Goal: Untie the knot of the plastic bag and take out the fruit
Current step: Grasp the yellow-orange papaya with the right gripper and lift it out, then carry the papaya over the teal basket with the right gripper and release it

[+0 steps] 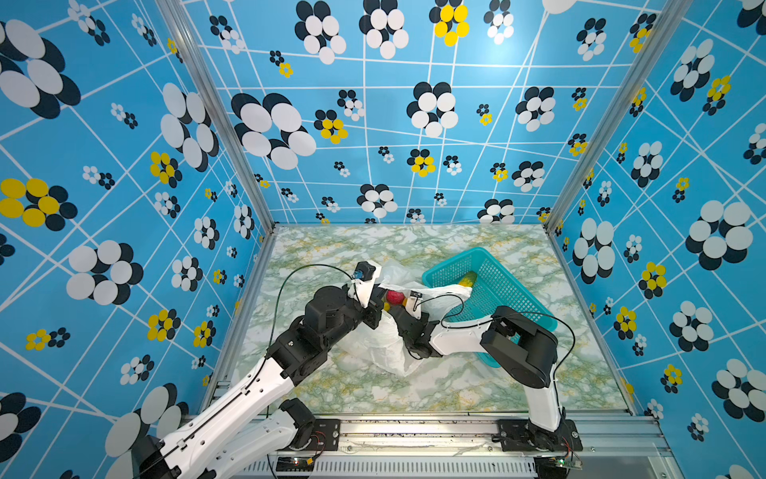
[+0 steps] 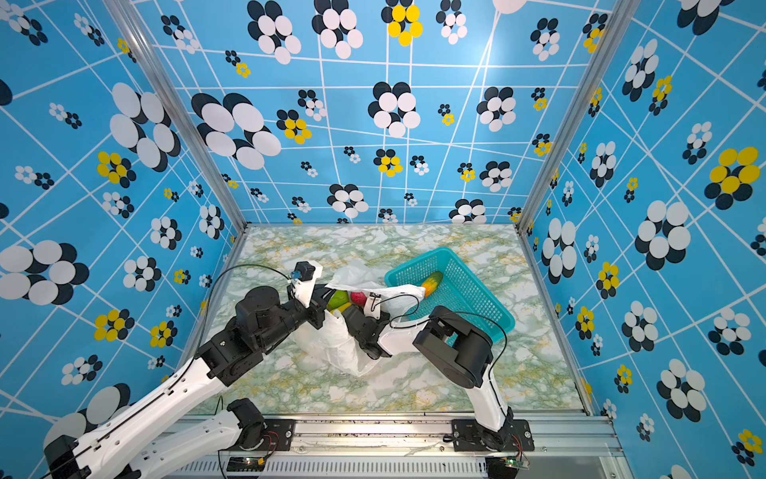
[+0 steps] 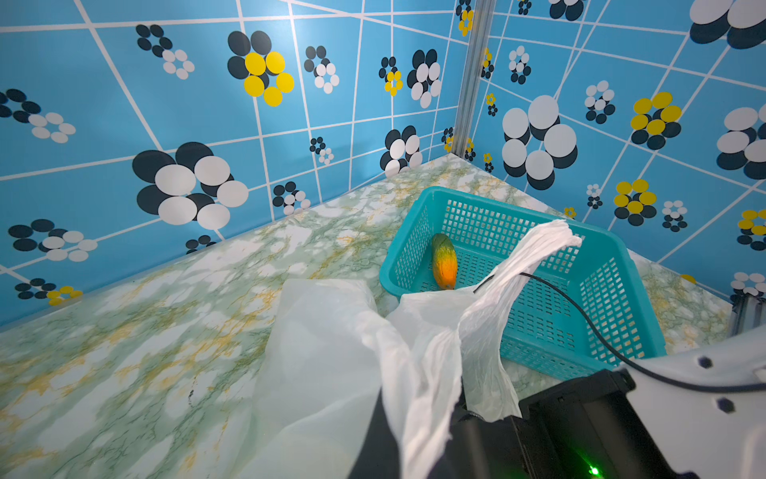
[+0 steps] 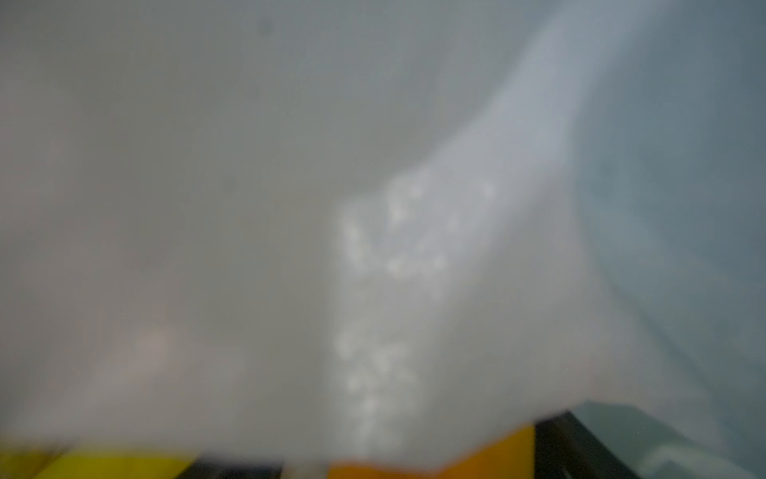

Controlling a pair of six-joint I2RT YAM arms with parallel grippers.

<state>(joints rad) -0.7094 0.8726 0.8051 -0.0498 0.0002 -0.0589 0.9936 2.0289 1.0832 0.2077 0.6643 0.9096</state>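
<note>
1. Reaching into the open mouth of the plastic bag (image 2: 331, 346), the right tool (image 2: 352, 313) has its tips among the fruit (image 2: 358, 297). Plastic veils its wrist view, so I cannot tell whether it holds anything, but it stands wide and is closing.
2. In both top views that fruit (pinkish-red, green, yellow) lies at eleven o'clock from the right tool, touching or just beside it. The right arm is the nearer.
3. The left tool (image 2: 320, 306), at nine o'clock from the fruit, is pinched closed on the bag's rim and props the mouth open.
4. No knot shows. A loose handle (image 3: 534, 249) drapes over the teal basket (image 2: 414, 261), so untying looks done.
5. The basket sits on the bench (image 2: 414, 385) at two o'clock from the right tool. One orange-green fruit (image 2: 432, 282) lies inside, its long axis running two-to-eight o'clock.
</note>
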